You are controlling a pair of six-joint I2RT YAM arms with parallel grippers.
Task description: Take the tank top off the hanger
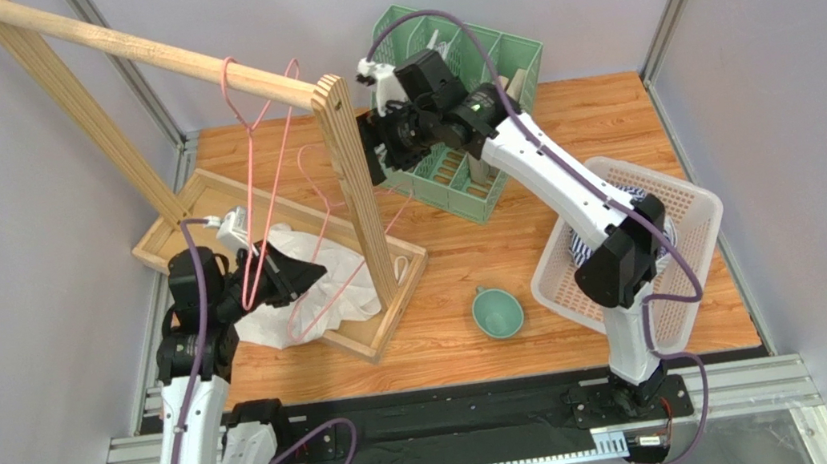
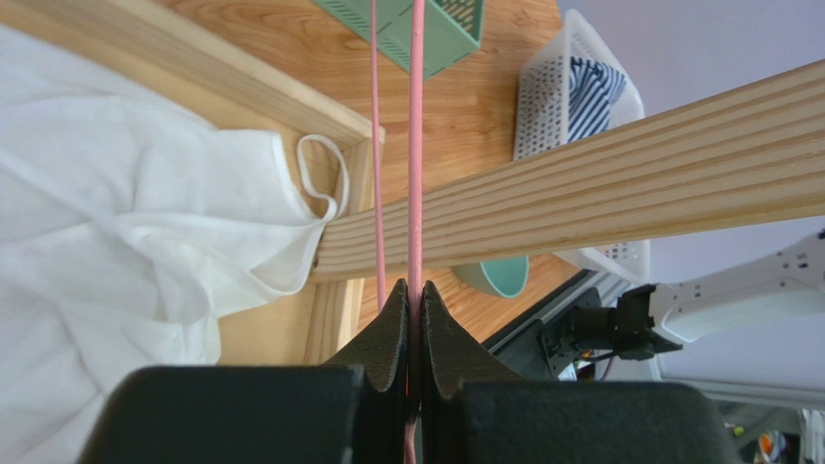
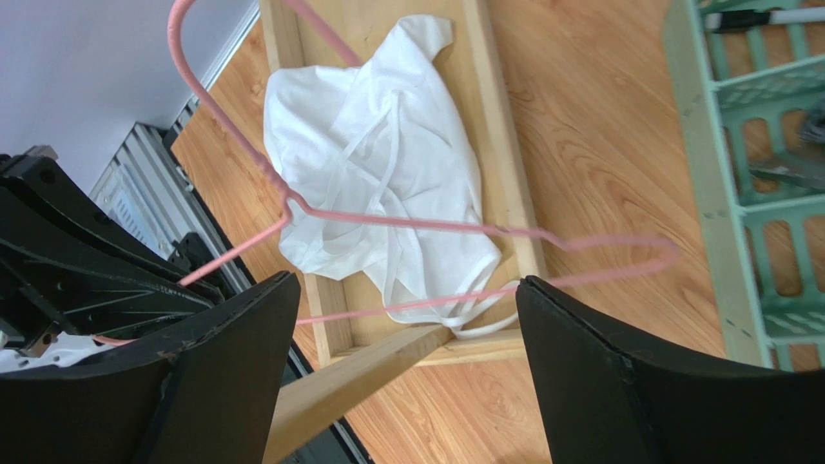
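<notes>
A white tank top (image 1: pixel 312 295) lies crumpled on the wooden rack's base tray (image 1: pixel 184 210), under a pink wire hanger (image 1: pixel 229 88) hooked on the rack's top rail. My left gripper (image 1: pixel 267 279) is well above the cloth, shut on the hanger's wire; in the left wrist view the pink wire (image 2: pixel 416 193) runs straight into the closed left gripper (image 2: pixel 416 295), with the tank top (image 2: pixel 116 242) to the left. My right gripper (image 1: pixel 374 147) stands open near the rack's right post, holding nothing. The right wrist view looks down between the open right gripper (image 3: pixel 405 290) at the hanger (image 3: pixel 436 225) and tank top (image 3: pixel 378 164).
The rack's upright post (image 1: pixel 353 180) stands between the two grippers. A green divided basket (image 1: pixel 502 50) sits at the back. At right is a white basket (image 1: pixel 680 189) holding a striped cloth. A teal bowl (image 1: pixel 497 311) rests on the table in front.
</notes>
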